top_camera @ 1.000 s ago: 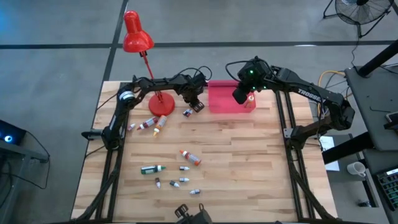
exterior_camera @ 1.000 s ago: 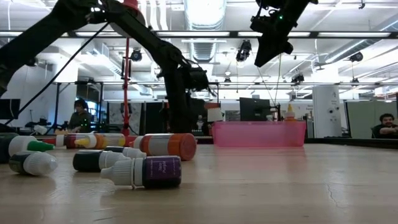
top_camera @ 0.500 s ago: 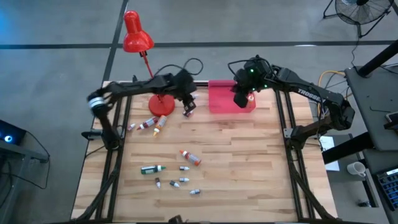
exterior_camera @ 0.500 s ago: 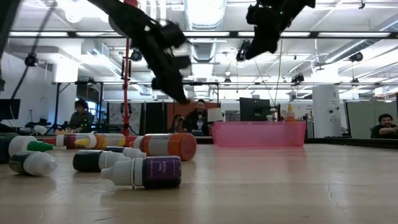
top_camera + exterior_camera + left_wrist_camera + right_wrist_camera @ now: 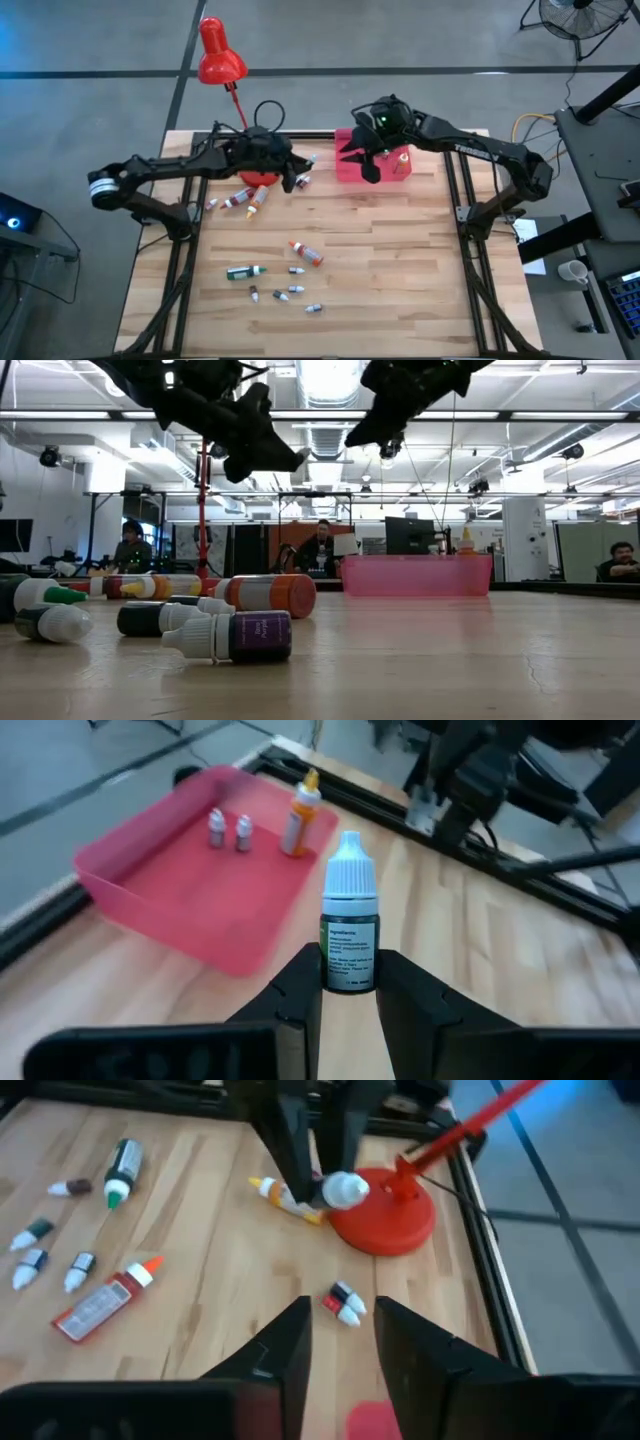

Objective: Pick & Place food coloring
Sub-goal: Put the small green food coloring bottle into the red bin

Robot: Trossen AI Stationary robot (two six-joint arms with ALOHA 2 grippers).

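My left gripper [image 5: 349, 1005] hangs in the air between the red lamp base [image 5: 262, 170] and the pink tray [image 5: 345, 168]. It is shut on a dropper bottle [image 5: 349, 935] with a dark label and a whitish cap. My right gripper [image 5: 340, 1345] is open above the tray's left part [image 5: 365, 160]. Two tiny bottles [image 5: 228, 828] and an orange one [image 5: 298, 815] stand in the tray [image 5: 190, 885]. Several more bottles lie on the table: a cluster [image 5: 240, 199], an orange-red one [image 5: 306, 252], a green one [image 5: 243, 271] and tiny ones [image 5: 285, 292]. My left gripper pinches the lower body of the dropper bottle [image 5: 349, 975] between its two fingers [image 5: 300, 1000]. The bottle stands crosswise between the fingers, and its capped end [image 5: 349, 870] sticks up above them. It is lifted clear of the table.
The red desk lamp [image 5: 220, 55] stands on its round base at the table's far left. A small dark-and-white bottle [image 5: 345, 1305] lies on the wood between the base and the tray. In the low view, bottles [image 5: 240, 635] lie close in front. People sit in the room behind.
My left gripper has risen from table height, turning as its arm swung out to the left. My right gripper has moved from over the tray's right part to over its left part.
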